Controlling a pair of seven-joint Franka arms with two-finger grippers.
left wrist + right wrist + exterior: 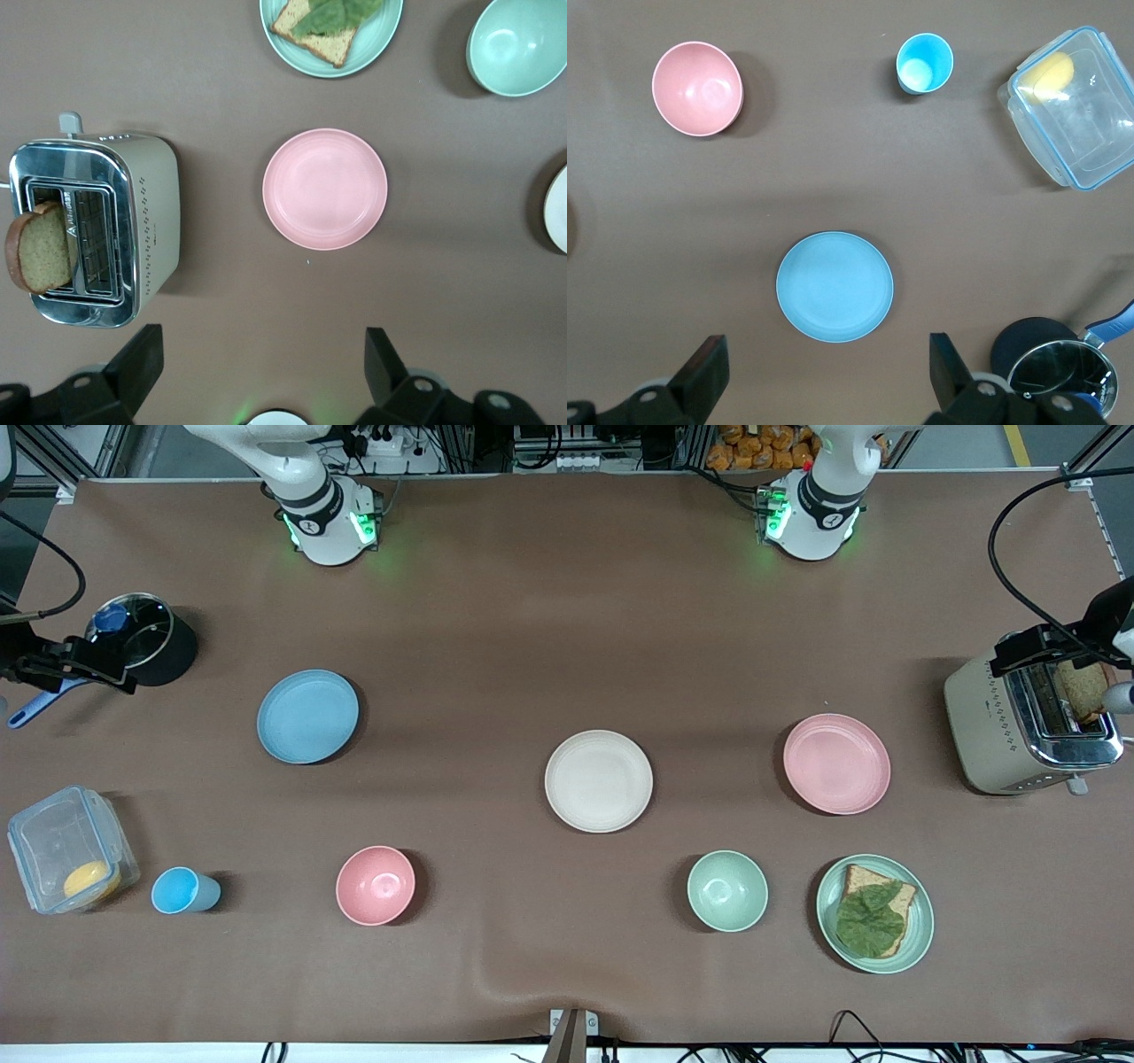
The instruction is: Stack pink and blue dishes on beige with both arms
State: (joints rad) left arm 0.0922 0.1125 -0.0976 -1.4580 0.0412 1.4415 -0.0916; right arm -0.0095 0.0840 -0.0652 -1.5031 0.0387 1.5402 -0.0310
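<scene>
The pale pink plate (836, 763) lies toward the left arm's end of the table, and the light blue plate (307, 716) toward the right arm's end. Between them rests the cream-beige plate (599, 781), bare on top. All three lie flat and apart. High over the table, my left gripper (263, 359) hangs open and empty, short of the pink plate (324, 189) on its base's side. My right gripper (824, 367) is likewise high, open and empty, just short of the blue plate (834, 286).
A toaster (1028, 726) holding bread stands beside the pink plate. Nearer the camera are a green plate with bread and a leaf (875, 913), a green bowl (727, 890), a pink bowl (376, 885), a blue cup (182, 890) and a clear container (69, 849). A black pot (146, 646) stands beside the blue plate.
</scene>
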